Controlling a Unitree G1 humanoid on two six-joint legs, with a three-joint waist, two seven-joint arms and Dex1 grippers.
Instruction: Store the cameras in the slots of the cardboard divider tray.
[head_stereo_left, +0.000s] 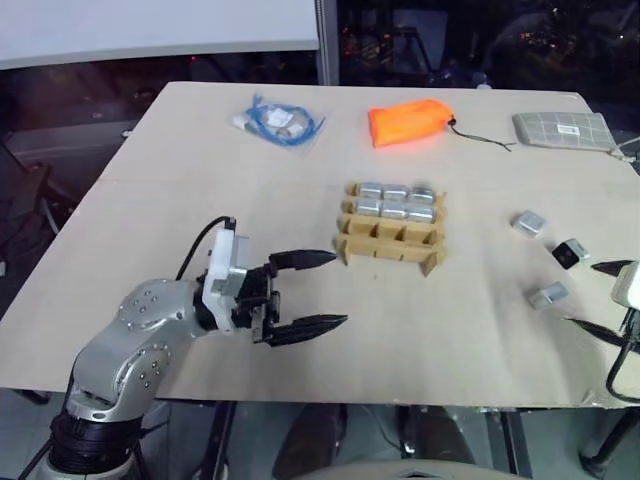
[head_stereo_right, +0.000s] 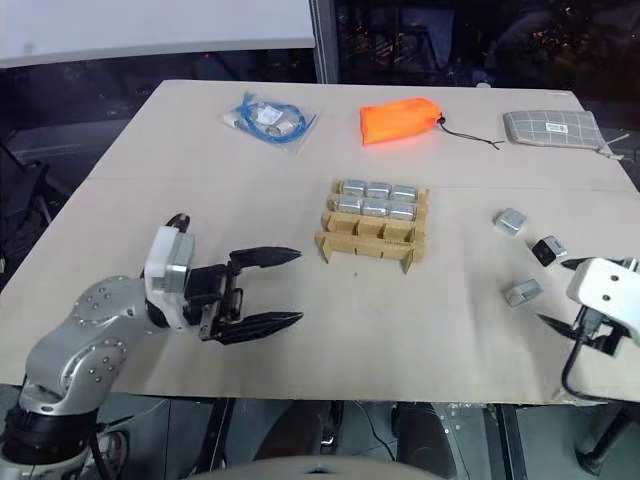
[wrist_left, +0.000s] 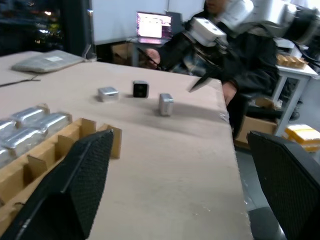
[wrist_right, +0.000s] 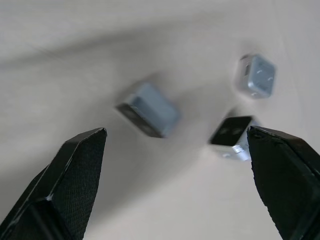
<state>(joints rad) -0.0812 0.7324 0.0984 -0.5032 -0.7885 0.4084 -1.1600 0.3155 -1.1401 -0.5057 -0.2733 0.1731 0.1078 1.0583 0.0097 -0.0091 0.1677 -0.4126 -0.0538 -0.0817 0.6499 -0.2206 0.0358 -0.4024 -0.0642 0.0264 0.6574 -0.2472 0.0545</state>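
Meanwhile three loose cameras (head_stereo_right: 522, 292) lie just beyond the wide-open, empty right hand (head_stereo_right: 565, 293).

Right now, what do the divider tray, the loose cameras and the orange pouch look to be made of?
The cardboard divider tray: tan corrugated cardboard, matte, with raw cut edges and slotted dividers. The cameras: silver-grey shells with a dull metallic sheen, metal or painted plastic, hard to say; one shows a glossy black face. The orange pouch: soft wrinkled fabric, probably nylon, with a dark cord.
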